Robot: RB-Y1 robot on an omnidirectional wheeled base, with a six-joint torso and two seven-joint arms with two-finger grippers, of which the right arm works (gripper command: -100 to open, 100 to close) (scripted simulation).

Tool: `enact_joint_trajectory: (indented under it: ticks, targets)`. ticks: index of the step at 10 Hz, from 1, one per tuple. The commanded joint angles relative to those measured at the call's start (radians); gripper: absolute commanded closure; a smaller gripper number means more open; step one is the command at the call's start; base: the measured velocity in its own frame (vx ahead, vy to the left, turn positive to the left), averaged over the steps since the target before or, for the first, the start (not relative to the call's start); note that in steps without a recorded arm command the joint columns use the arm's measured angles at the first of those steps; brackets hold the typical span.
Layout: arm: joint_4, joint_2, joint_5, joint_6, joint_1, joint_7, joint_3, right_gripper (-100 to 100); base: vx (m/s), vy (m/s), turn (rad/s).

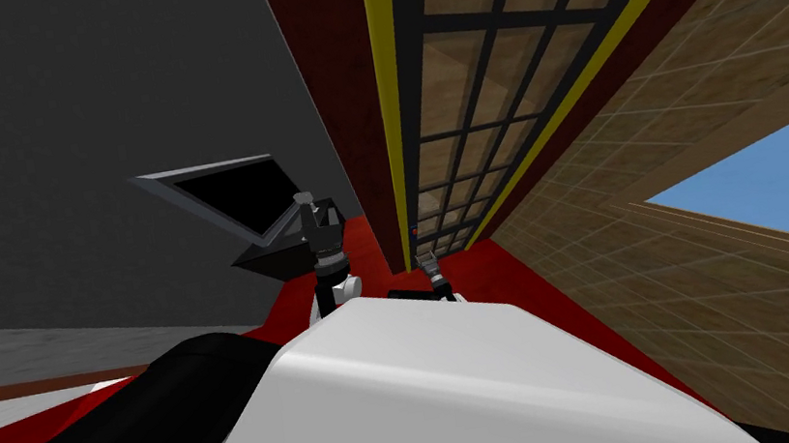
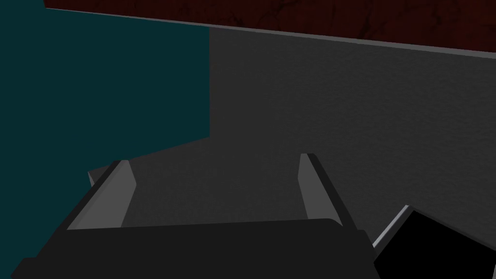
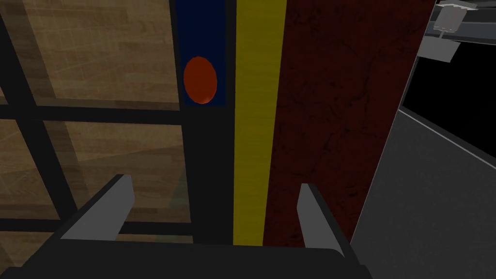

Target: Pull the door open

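- At the door (image 3: 206,155), the right gripper (image 3: 214,181) hangs with its two fingers spread wide and nothing between them. It is short of the panel and not touching it.
- The door is a dark grid of bars over wood-toned panes. Its red knob (image 3: 200,80) sits on a blue plate (image 3: 200,29) at the door's edge, just beside the yellow strip (image 3: 259,97).
- The knob lies ahead of the gripper, a little nearer one finger than centred between the two.
- The left gripper (image 1: 311,209) is held out on my left, away from the door — its fingers are also apart and empty.
- The step, as I judge it, is lining up on the knob; no pull has begun.
- What could go wrong:
  - With that offset, one finger may strike the knob's face or land on the bar beside it.
  - A smooth, round knob may slip from thin blades — most of all under load.
  - Closing too early would grip air.
  - Pulling straight, not along the door's swing, could wrench the hold loose.
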Motion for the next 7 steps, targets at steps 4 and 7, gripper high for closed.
enact_joint_trajectory:
  ticks: [4,7]
  targets:
    - [0.043,0.000,0.003,-0.011,-0.013,0.030,-0.005,-100,0.082,-0.034,0.020]
    - [0.050,-0.030,0.009,-0.020,-0.013,0.008,-0.038,-100,-0.206,0.081,0.132]
